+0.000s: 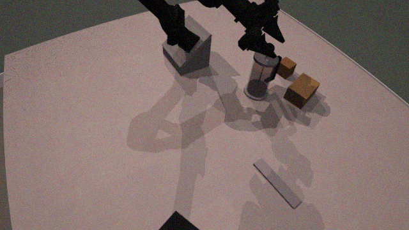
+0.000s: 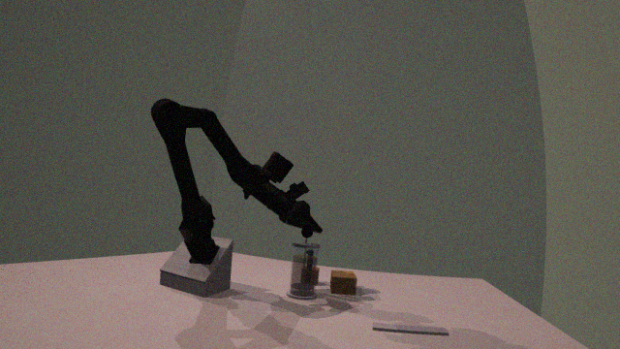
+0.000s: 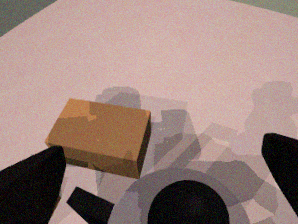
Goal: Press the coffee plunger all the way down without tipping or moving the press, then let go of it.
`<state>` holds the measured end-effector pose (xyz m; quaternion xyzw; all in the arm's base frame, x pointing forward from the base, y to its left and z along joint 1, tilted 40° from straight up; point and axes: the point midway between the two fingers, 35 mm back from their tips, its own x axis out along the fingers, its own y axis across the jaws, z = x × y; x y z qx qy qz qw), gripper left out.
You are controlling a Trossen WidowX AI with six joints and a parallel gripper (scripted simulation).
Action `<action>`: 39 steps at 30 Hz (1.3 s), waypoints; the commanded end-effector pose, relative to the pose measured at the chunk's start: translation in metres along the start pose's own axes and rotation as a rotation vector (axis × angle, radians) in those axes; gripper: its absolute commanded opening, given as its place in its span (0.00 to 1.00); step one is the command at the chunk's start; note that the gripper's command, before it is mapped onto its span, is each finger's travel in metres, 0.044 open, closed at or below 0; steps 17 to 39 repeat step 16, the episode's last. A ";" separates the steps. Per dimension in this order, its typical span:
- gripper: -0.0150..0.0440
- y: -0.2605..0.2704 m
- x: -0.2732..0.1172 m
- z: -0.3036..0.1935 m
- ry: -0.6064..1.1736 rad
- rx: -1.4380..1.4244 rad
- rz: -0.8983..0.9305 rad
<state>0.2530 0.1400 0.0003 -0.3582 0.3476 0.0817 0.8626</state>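
End effector point(image 3: 160, 183) spread wide and gripping nothing, its fingers flank the plunger knob point(image 3: 188, 219) atop the coffee press point(image 1: 259, 76), which stands upright on the counter point(image 1: 96, 128) beside two tan blocks point(image 1: 301, 89), the plunger apparently seated low.

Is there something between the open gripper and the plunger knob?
Nothing visible. In the wrist view the knob sits in the gap of the open gripper, apart from both fingers; the brown block lies beyond.

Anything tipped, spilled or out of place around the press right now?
Nothing stands out. The coffee press stands upright on the table, plunger knob low on its lid, the open gripper clear on either side; both brown blocks sit undisturbed.
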 end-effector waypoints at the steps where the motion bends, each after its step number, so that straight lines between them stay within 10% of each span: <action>1: 1.00 0.000 -0.019 0.026 -0.021 0.018 -0.002; 39: 1.00 -0.006 -0.058 0.051 -0.015 0.012 -0.007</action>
